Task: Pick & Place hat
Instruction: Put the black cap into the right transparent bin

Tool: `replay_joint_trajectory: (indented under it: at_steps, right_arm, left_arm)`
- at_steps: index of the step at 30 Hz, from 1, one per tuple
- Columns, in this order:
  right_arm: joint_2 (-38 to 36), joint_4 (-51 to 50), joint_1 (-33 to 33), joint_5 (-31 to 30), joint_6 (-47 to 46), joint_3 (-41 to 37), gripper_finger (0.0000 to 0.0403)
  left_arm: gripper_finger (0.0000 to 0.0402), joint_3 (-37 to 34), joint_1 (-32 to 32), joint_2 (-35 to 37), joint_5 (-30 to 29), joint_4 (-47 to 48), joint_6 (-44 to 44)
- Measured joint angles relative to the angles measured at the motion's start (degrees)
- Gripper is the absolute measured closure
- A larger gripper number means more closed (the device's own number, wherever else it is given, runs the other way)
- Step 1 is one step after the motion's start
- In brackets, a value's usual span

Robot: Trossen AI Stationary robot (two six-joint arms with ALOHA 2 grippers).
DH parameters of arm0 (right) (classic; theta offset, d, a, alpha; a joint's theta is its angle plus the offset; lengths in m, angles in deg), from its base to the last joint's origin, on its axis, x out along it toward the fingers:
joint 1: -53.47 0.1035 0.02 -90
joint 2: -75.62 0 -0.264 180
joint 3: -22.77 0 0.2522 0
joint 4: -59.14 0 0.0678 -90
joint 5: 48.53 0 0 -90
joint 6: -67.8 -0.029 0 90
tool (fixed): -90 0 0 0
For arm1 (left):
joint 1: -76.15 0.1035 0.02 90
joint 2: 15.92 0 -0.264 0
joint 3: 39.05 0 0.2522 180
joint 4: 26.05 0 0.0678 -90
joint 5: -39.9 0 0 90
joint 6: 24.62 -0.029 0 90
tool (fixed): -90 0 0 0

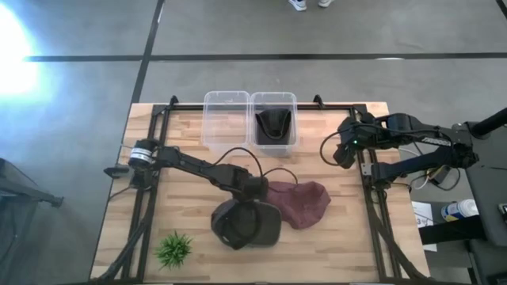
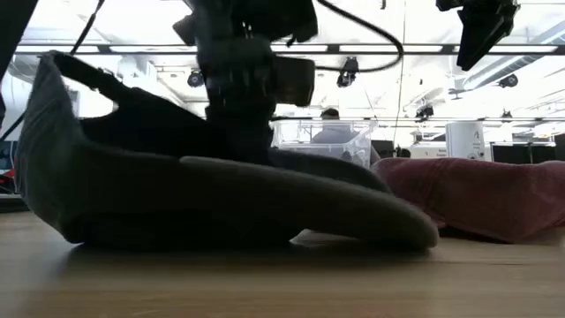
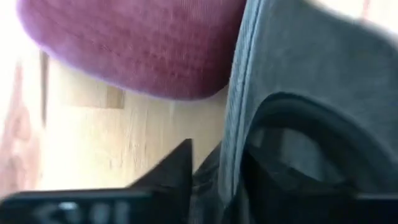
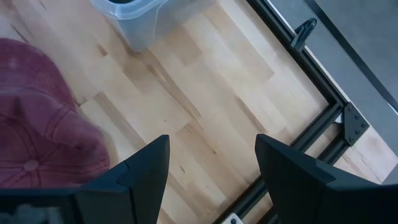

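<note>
A dark grey cap [image 1: 245, 224] lies near the table's middle front, its crown on the wood in the low view [image 2: 221, 208]. My left gripper [image 1: 254, 193] comes down onto the cap's far rim and is closing on it. A maroon cap [image 1: 301, 203] lies on the table just right of the grey one, and also shows in the left wrist view [image 3: 137, 43]. My right gripper [image 4: 211, 168] is open and empty, held high over the table's far right part [image 1: 344, 152]. My left gripper is closing on the grey cap's rim wall [image 3: 231, 143] on the side toward the maroon cap. One finger [image 3: 177, 171] is outside the wall; the other is hidden inside the cap. The fingers point down from above. The cap rests on the table.
Two clear bins stand at the far edge: the left one [image 1: 226, 119] holds nothing I can see, the right one [image 1: 275, 141] holds a dark hat [image 1: 273, 124]. A small green plant [image 1: 174, 248] stands at the near left. Black frame rails [image 1: 368, 170] run along the table's sides.
</note>
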Motion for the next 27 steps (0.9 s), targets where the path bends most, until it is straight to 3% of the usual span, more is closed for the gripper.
replay_joint_trajectory:
  at_steps: [4, 9, 14, 17, 21, 23, 24, 27]
  right_arm:
    - [0.02, 0.40, 0.00, -0.02, 0.40, 0.00, 0.0170]
    - [-0.02, 0.82, 0.02, -0.04, 0.40, 0.00, 0.0170]
    - [-0.02, 1.27, 0.00, -0.09, 0.45, 0.00, 0.0170]
    - [0.06, 1.86, 0.00, -0.36, 0.75, 0.00, 0.0170]
    - [0.00, 2.50, 0.02, -2.97, 0.50, -0.02, 0.0170]
    - [-0.04, 2.79, 0.00, -5.55, -0.70, -0.01, 0.0170]
    - [-0.07, 2.73, 0.00, -7.33, -1.70, 0.07, 0.0170]
    - [-0.15, 2.76, 0.00, -12.46, -4.15, 0.96, 0.0170]
  left_arm:
    - [0.0383, 0.17, 0.02, 2.00, -0.08, -0.65, 1.26]
    - [0.0394, 0.00, -0.57, 7.09, 0.27, 1.84, 4.38]
    - [0.0395, -0.29, -1.61, 17.74, -4.48, 1.48, 8.66]
    - [0.0395, -0.33, -1.45, 24.55, -16.46, -2.12, 11.30]
    - [0.0396, -0.35, -0.21, 29.90, -42.33, -11.13, 13.51]
    - [0.0396, -0.41, 1.74, 30.61, -52.43, -14.78, 14.63]
    - [0.0396, -0.42, 3.16, 30.61, -55.25, -16.53, 14.96]
    - [0.0397, -0.46, 8.57, 28.86, -56.06, -22.55, 15.70]
